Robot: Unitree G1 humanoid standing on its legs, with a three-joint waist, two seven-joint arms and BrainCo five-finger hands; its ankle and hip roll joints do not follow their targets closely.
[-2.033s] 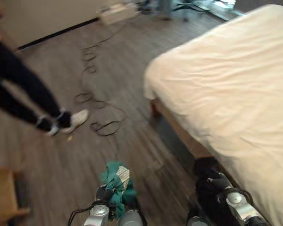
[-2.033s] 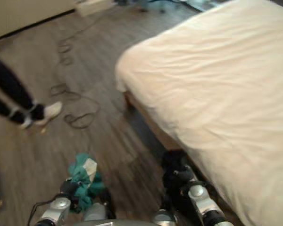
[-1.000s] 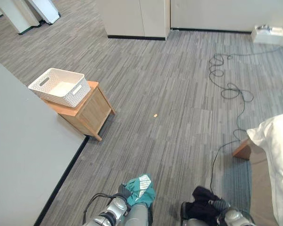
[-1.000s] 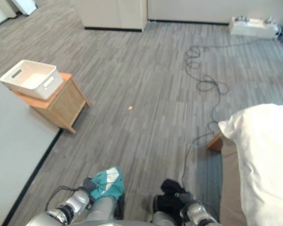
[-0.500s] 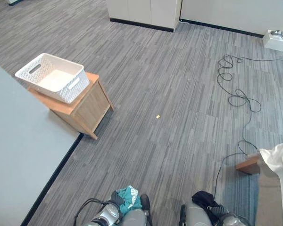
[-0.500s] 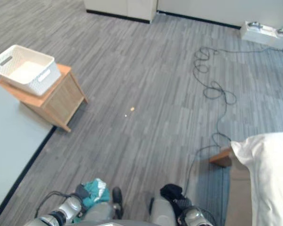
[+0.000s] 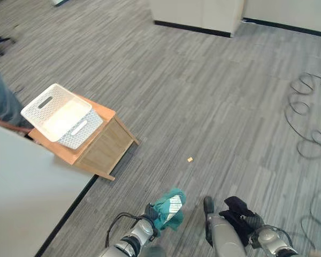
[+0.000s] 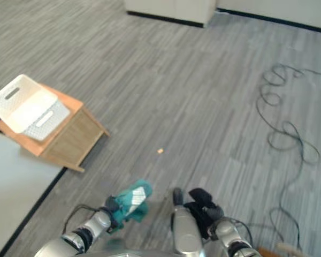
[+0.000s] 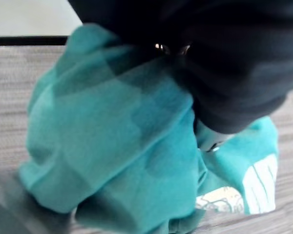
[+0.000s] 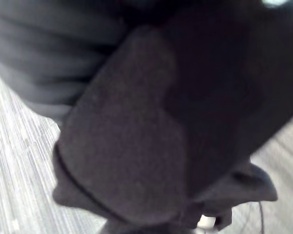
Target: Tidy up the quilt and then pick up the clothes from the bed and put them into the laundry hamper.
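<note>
A grey striped carpet floor [image 7: 203,91] runs across the room. On it stands 1 small wooden cabinet with an orange-brown top surface [image 7: 93,147], close against the edge of a pale grey wall panel [image 7: 27,198] with a black base strip. Directly on the cabinet top sits 1 white perforated plastic basket with slot handles [image 7: 61,115], turned at an angle to the cabinet's edges. A tiny orange scrap [image 7: 190,159] lies on the bare carpet, well apart from the cabinet. A thin black cable [image 8: 281,126] snakes in loops over the floor farther off.
</note>
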